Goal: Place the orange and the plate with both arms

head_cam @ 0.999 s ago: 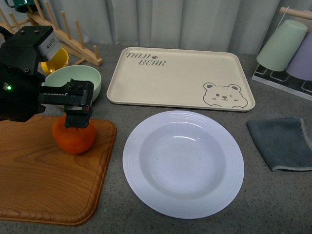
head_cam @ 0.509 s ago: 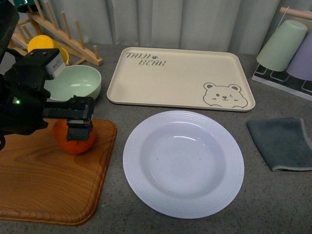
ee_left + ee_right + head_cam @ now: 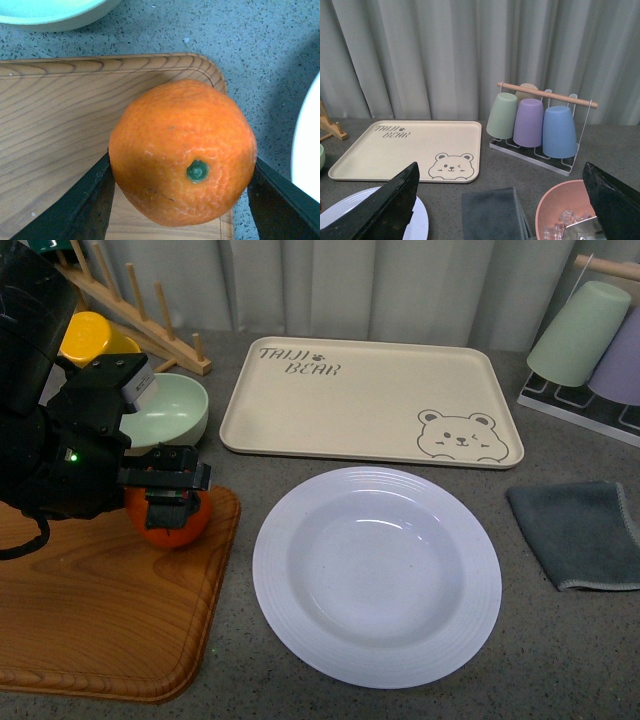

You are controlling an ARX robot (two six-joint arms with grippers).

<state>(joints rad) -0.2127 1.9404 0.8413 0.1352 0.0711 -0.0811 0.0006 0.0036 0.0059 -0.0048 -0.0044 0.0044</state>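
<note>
My left gripper [image 3: 172, 495] is shut on the orange [image 3: 168, 519], at the far right corner of the wooden cutting board [image 3: 90, 610]. In the left wrist view the orange [image 3: 182, 152] fills the gap between both black fingers [image 3: 85, 200], green stem dot facing the camera. The white ribbed plate [image 3: 376, 575] lies on the table just right of the board; a sliver of its rim [image 3: 365, 212] shows in the right wrist view. My right gripper [image 3: 500, 200] is open, high above the table's right side, out of the front view.
The beige bear tray [image 3: 370, 400] lies behind the plate. A pale green bowl [image 3: 165, 410], yellow mug [image 3: 90, 338] and wooden rack [image 3: 140, 310] are at back left. A grey cloth [image 3: 580, 533], a cup rack [image 3: 535, 125] and a pink bowl [image 3: 565, 210] are on the right.
My left gripper has come down and closed on the orange at the board's far right corner. The plate has not moved.
</note>
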